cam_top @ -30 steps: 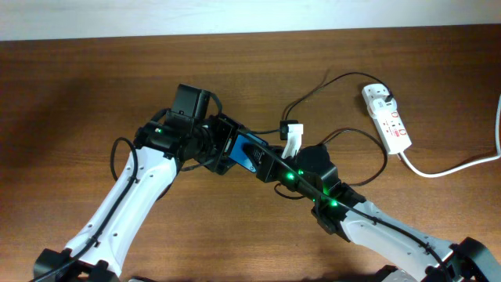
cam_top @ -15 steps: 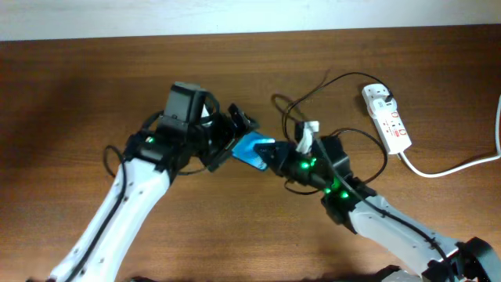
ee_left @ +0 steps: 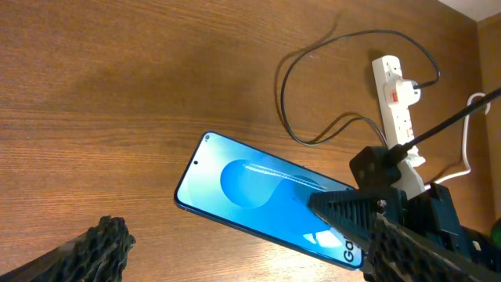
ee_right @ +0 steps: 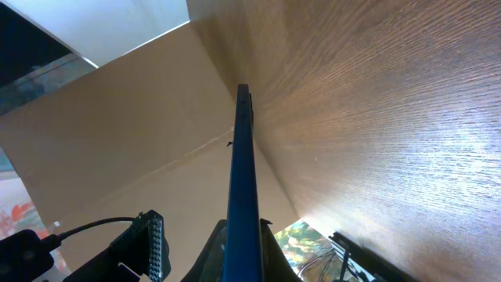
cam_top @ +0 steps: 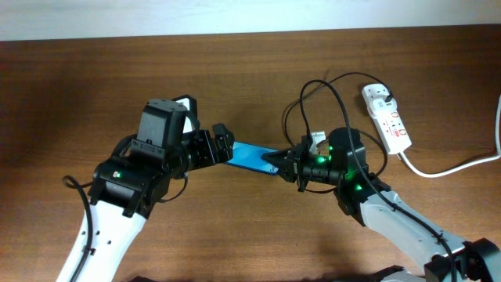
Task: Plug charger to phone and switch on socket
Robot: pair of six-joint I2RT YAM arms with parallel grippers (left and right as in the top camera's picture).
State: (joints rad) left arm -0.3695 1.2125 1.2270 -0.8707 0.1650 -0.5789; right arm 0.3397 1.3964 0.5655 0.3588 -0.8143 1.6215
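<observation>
The phone (cam_top: 249, 156), blue screen up, lies about level between the two arms; it is held clear of the wood. My right gripper (cam_top: 279, 163) is shut on its "Galaxy" end (ee_left: 350, 252). In the right wrist view the phone (ee_right: 243, 172) shows edge-on, pinched in that gripper (ee_right: 244, 254). My left gripper (cam_top: 222, 146) stands wide open just off the phone's other end, holding nothing. The charger (cam_top: 333, 98) loops as a thin black cable from the socket (cam_top: 387, 117) toward the right arm; its tip is hidden. The socket (ee_left: 396, 98) lies at the far right.
The power strip's thick white cord (cam_top: 462, 163) runs off the right edge. Charger loops (ee_left: 309, 94) lie on the wood beyond the phone. Bare brown table (cam_top: 70, 86) stretches to the left, with a pale wall strip along the far edge.
My left gripper has let go of the phone, opened wide and drawn back to the left. The right gripper kept the phone and swung its held end rightward, laying it more level.
</observation>
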